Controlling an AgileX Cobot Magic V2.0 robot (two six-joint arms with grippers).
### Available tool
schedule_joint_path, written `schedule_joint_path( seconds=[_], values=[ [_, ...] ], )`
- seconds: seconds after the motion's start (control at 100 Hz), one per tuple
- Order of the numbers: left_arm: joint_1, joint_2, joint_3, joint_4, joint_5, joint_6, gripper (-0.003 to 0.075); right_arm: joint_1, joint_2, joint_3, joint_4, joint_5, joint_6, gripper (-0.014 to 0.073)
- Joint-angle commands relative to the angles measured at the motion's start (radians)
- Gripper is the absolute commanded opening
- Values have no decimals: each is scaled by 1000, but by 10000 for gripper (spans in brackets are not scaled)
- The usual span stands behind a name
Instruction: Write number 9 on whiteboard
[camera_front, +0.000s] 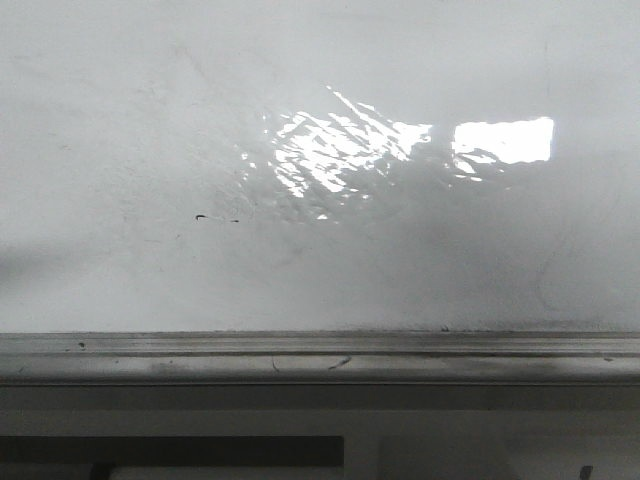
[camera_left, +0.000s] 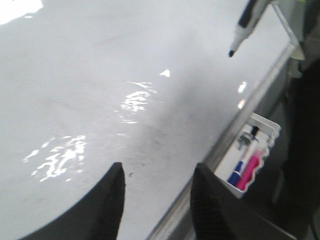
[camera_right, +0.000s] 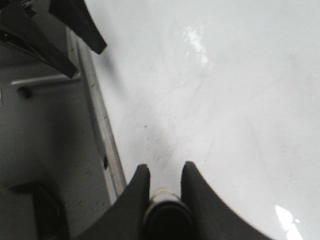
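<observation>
The whiteboard (camera_front: 150, 130) fills the front view, glossy white with glare patches and a grey bottom rail (camera_front: 320, 355). The number 9 is not in view anywhere; only a tiny black dash (camera_front: 201, 217) marks the board. My right gripper (camera_right: 164, 170) is shut on a black marker (camera_right: 162, 212) and hovers over the board (camera_right: 225, 100) close to the rail. In the left wrist view that marker (camera_left: 244, 27) points tip-down, just off the board (camera_left: 100, 90). My left gripper (camera_left: 159, 170) is open and empty over the board. Neither gripper shows in the front view.
A white pen tray (camera_left: 267, 131) with a blue and a pink marker hangs below the rail (camera_left: 240, 130). The left arm's dark fingers (camera_right: 80, 22) show beyond the rail (camera_right: 100, 125) in the right wrist view. Below the board is a grey frame (camera_front: 450, 440).
</observation>
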Motion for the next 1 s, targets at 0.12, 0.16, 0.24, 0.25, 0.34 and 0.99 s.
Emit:
schedule_joint_path(
  seconds=[0.12, 0.16, 0.24, 0.25, 0.34, 0.99],
  values=[
    [103, -68, 8, -28, -70, -38, 59, 27, -181, 418, -171, -733, 47, -33],
    [110, -70, 8, -32, -65, -38, 34, 16, -198, 491, -171, -874, 47, -32],
    [113, -70, 8, -52, -65, -38, -19, -13, -207, 620, -171, -1113, 47, -32],
    [113, -70, 8, -57, -65, -38, -22, -16, -207, 627, -169, -1122, 47, -32],
    [113, -70, 8, -78, -63, -38, -20, -62, -203, 673, -167, -1117, 47, -32],
    [113, -70, 8, -78, -20, -38, -20, -177, -84, 669, -81, -1005, 47, -32]
  ],
)
